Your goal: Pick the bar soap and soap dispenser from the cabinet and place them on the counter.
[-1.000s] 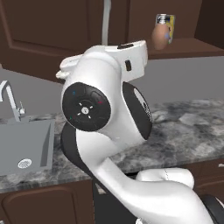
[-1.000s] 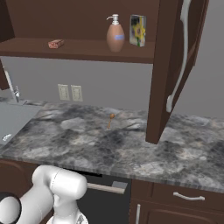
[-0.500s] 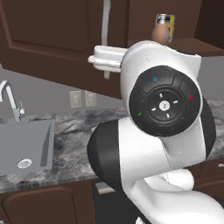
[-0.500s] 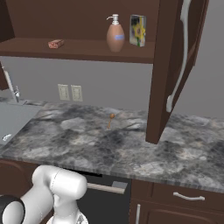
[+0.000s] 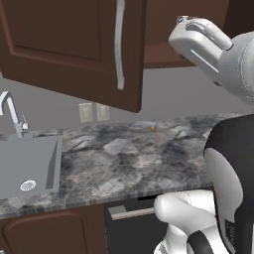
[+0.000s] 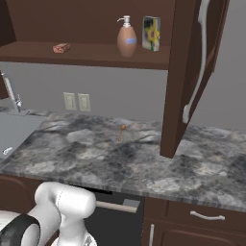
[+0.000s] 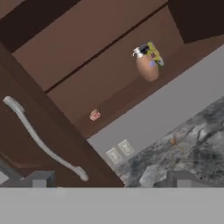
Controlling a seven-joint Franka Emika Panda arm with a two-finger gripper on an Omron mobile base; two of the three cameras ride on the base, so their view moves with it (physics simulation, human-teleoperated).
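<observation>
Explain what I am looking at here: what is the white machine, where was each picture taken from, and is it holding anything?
The white machine is a robot arm on a drivable base in a rendered kitchen. Two pictures come from cameras on the base, behind the arm to its left and right. The third comes from a camera on the hand, so it looks tilted.

The open cabinet has a shelf carrying the bar soap, the soap dispenser and a yellow-and-blue box. Below is the counter with a sink and a small orange object that I cannot identify.

The jaws stand open in the hand view, with nothing between them.
</observation>
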